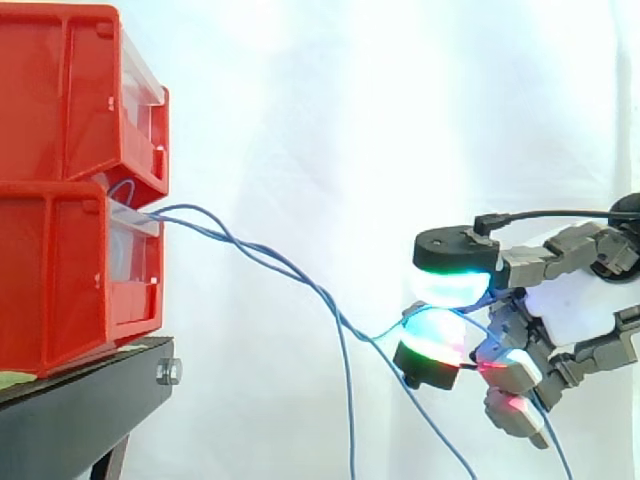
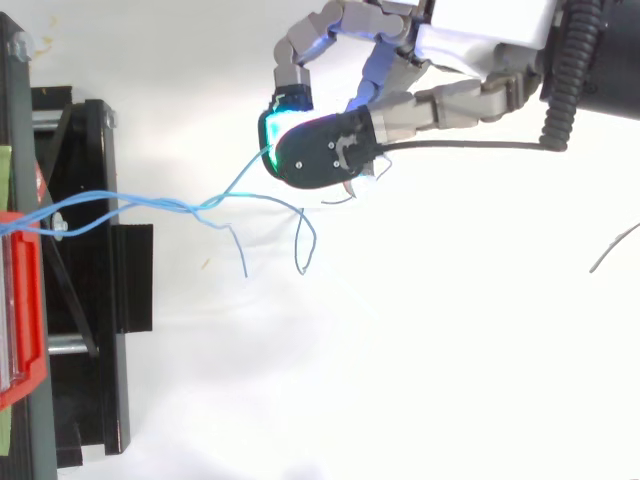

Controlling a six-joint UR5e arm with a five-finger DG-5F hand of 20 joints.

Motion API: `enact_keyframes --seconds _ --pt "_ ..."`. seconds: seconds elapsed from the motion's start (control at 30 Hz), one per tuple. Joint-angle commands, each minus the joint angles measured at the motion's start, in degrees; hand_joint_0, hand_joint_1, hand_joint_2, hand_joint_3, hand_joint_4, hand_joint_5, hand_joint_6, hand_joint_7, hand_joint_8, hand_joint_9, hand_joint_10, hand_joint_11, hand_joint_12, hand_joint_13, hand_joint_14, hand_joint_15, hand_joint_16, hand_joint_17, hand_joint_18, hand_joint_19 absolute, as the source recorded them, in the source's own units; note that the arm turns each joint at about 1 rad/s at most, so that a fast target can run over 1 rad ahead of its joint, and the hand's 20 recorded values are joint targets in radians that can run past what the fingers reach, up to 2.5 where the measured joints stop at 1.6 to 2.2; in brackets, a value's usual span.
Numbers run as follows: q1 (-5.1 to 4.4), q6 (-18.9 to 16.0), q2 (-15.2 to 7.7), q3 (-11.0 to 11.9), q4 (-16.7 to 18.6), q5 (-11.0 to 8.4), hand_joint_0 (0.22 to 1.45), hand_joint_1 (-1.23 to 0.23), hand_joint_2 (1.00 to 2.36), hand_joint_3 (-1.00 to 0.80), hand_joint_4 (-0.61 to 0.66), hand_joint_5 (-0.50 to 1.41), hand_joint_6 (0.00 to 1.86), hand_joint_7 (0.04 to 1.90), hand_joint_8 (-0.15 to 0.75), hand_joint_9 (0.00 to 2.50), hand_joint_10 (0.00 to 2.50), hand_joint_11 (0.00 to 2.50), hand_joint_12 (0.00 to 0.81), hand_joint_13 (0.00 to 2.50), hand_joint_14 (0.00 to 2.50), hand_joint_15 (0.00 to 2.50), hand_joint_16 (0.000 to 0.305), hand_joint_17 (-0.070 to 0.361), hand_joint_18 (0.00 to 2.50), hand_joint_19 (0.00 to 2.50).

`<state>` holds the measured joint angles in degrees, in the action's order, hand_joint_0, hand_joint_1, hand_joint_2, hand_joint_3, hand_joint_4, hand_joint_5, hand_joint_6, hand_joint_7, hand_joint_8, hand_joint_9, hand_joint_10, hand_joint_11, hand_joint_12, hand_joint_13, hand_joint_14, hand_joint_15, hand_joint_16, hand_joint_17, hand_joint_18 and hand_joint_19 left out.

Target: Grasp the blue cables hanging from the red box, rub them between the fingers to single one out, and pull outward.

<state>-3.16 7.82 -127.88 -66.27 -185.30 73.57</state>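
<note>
Thin blue cables (image 1: pixel 232 238) come out of the gap between two stacked red bins (image 1: pixel 60 270) at the left and sag to the right. In the top view the cables (image 2: pixel 160 203) cross and twist together before one strand climbs to my hand (image 2: pixel 480 40). My hand (image 1: pixel 575 300) reaches in from the right, well clear of the bins. Its glowing green and cyan fingertips (image 1: pixel 455 285) are closed together on that single strand. The other strands hang free below the hand, their loose ends (image 2: pixel 300 250) curling down.
The bins rest on a black stand (image 1: pixel 80 400) with a bolt at its corner; the red bin (image 2: pixel 20 300) sits at the left edge of the top view. A white curtain hangs behind. A thin grey wire (image 2: pixel 612 248) lies at the right.
</note>
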Motion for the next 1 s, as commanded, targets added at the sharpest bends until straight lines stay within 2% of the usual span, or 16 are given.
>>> enact_keyframes --seconds 0.0,0.07,0.27,0.67,0.97 --pt "-0.01 0.0 0.0 0.0 -0.06 0.0 0.57 -0.67 1.01 -0.29 -0.04 -0.08 0.84 1.18 0.215 1.28 0.02 0.83 0.316 1.11 0.03 0.93 0.046 0.102 0.93 0.84" --pt "-0.01 0.0 0.0 0.0 -0.06 0.0 0.57 -0.72 1.01 -0.22 -0.04 -0.08 0.86 1.16 0.236 1.3 0.02 0.82 0.34 1.13 0.03 0.91 0.05 0.113 0.98 0.81" --pt "-0.01 0.09 0.0 0.0 0.03 0.0 0.59 -0.81 1.02 -0.12 -0.08 -0.08 0.9 1.14 0.233 1.28 0.03 0.83 0.322 1.13 0.03 0.94 0.047 0.107 0.98 0.82" --pt "-0.01 2.46 0.0 0.0 0.12 0.09 0.63 -0.89 1.03 -0.05 -0.09 -0.09 0.92 1.14 0.211 1.24 0.03 0.87 0.295 1.1 0.04 0.96 0.041 0.093 0.93 0.85" --pt "0.26 3.34 0.0 0.0 0.47 0.09 0.63 -0.88 1.03 -0.02 -0.12 -0.09 0.92 1.17 0.202 1.23 0.03 0.87 0.288 1.1 0.04 0.98 0.04 0.09 0.92 0.86"
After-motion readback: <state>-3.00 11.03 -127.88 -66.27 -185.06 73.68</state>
